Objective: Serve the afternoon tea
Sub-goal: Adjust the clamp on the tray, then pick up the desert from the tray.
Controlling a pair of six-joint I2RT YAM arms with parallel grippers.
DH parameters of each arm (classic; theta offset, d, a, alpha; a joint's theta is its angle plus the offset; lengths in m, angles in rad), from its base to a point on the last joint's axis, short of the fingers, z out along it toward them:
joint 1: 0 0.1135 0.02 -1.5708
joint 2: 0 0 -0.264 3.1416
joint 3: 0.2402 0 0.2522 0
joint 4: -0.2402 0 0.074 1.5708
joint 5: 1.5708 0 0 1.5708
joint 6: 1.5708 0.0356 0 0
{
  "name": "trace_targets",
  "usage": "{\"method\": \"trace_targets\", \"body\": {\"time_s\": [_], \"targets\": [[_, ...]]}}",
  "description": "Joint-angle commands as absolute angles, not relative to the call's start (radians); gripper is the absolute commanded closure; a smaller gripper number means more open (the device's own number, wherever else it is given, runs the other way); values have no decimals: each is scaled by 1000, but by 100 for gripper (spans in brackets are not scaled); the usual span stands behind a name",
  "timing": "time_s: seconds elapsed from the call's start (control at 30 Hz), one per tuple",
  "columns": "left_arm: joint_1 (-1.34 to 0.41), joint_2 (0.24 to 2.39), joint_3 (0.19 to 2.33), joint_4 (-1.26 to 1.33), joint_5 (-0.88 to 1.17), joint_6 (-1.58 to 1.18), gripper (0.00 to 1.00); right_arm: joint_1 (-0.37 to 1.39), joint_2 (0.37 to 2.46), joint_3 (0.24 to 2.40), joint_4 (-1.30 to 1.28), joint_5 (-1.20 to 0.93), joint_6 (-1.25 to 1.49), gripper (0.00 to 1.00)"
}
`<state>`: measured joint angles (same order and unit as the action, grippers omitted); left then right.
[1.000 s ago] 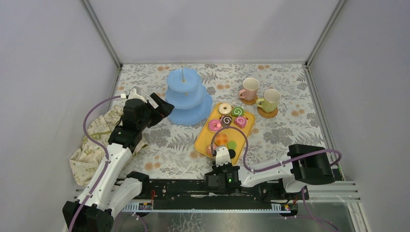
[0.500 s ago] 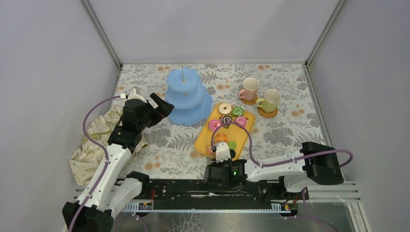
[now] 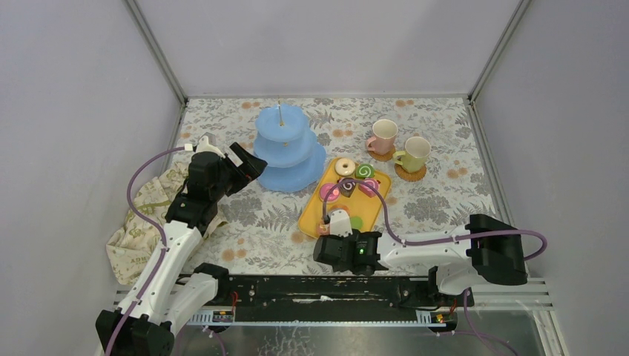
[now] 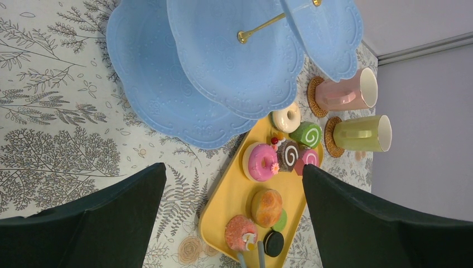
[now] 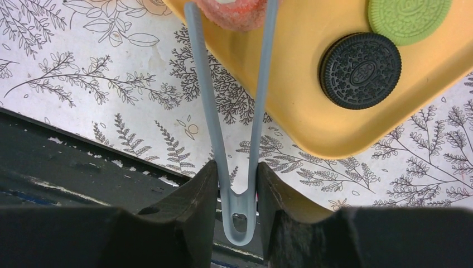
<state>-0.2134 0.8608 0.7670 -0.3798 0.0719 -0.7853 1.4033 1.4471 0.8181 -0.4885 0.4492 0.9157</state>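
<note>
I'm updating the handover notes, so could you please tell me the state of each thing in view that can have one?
Left tool: open, holding nothing.
Right tool: shut on the grey tongs.
Grey tongs: tips either side of the pink pastry on the yellow tray.
Three-tier stand: upright, all tiers bare.
Pink mug: upright on a coaster.
Green mug: upright on a coaster.
Cloth: crumpled.

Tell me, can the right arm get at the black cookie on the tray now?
Probably yes. The black cookie lies bare near the tray's near edge, with nothing on it, beside the pink pastry that the tongs in the right tool straddle. A small sideways shift should bring the tongs to it.
</note>
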Motion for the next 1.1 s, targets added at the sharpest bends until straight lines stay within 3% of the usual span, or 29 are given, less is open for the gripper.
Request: {"method": "trace_targets", "body": {"time_s": [0.0,1.07], "targets": [[-214,858,789,-328,85,-787,0,1376,1454,871,-494,398,877,63],[-215,874,786,-316,90,-785,0,1209,1554,945,-457,240,760,60]]}}
